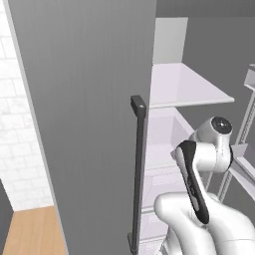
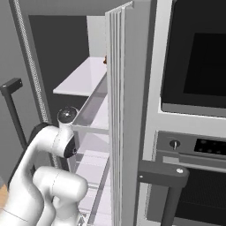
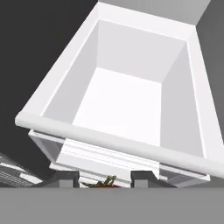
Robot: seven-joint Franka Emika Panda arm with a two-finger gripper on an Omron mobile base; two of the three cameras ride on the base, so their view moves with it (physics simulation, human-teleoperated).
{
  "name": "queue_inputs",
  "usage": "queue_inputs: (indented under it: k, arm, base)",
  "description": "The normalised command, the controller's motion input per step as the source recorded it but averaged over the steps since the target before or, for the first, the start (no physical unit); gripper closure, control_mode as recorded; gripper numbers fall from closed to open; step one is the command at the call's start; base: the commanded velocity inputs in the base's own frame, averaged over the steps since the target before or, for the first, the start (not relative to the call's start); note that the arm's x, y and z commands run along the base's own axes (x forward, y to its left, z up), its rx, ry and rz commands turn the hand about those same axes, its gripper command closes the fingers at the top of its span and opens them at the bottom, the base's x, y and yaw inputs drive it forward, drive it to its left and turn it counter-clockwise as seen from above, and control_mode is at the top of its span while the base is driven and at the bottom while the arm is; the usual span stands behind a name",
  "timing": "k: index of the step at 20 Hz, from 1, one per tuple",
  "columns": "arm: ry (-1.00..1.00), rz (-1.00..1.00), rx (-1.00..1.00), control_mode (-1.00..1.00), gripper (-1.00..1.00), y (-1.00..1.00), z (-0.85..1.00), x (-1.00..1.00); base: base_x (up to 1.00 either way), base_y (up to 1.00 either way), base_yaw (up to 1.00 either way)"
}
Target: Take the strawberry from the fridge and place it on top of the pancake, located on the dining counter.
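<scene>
Since the hand cam looks straight down into a white fridge drawer, the thing that matters is the strawberry: a bit of red w/ green leaves sitting right at the bottom edge, between the two dark finger tips of the gripper. So the berry looks to be at the gripper itself, not off in the bin. I'd guess it's grasped, tips close on either side, but tbh too little of it shows to be sure the pads are touching. Drawer lies beyond the tips, apart from them. Base cams show the arm reaching into the open fridge, shelves above it. Next imo: back out of the fridge, past the door handle. Pancake and dining counter aren't around here, so a drive away is prob needed.
</scene>
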Motion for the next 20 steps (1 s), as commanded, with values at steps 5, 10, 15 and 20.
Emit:
queue_inputs:
  k: [5, 10, 15, 20]
  arm:
    - [0.00, 0.00, 0.00, -1.00, 1.00, 0.03, 0.81, -0.58]
    - [0.00, 0.00, 0.00, -1.00, 1.00, 0.17, 0.84, -0.34]
    - [0.04, 0.01, -0.06, -1.00, 1.00, 0.32, 0.05, -0.08]
    - [0.00, 0.00, 0.00, -1.00, 1.00, 0.00, -0.04, -0.06]
  base:
    - [0.00, 0.00, 0.00]
    - [0.00, 0.00, 0.00]
    - [0.00, 0.00, 0.00]
    - [0.00, 0.00, 0.00]
